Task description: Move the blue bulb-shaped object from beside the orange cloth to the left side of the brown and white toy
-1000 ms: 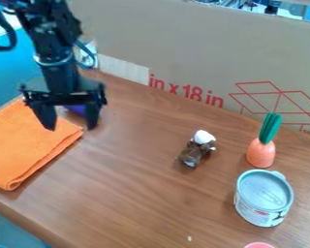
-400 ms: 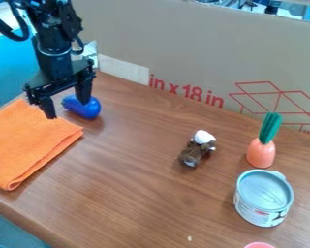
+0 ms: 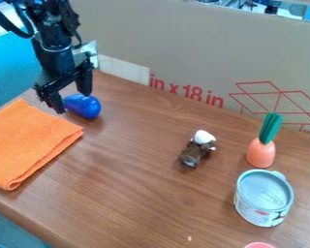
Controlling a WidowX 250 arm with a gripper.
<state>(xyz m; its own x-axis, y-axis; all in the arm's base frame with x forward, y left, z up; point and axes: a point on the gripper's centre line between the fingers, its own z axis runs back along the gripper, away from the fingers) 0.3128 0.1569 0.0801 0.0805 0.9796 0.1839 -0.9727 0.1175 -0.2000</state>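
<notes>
Cardboard wall [image 3: 183,53]: red print [image 3: 187,91] | tin [image 3: 265,196]: printed label [image 3: 256,213] | end effector [image 3: 72,103]: jaws apart, at blue object [image 3: 87,108]

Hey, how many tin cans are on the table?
1. The can stands at the lower right, just in front of the toy carrot. A pink thing is cut off at the bottom edge, so I can't tell what it is.

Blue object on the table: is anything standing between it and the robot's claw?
Nothing visible stands between the gripper and the blue object close by it. The orange cloth lies to one side, not between them.
</notes>
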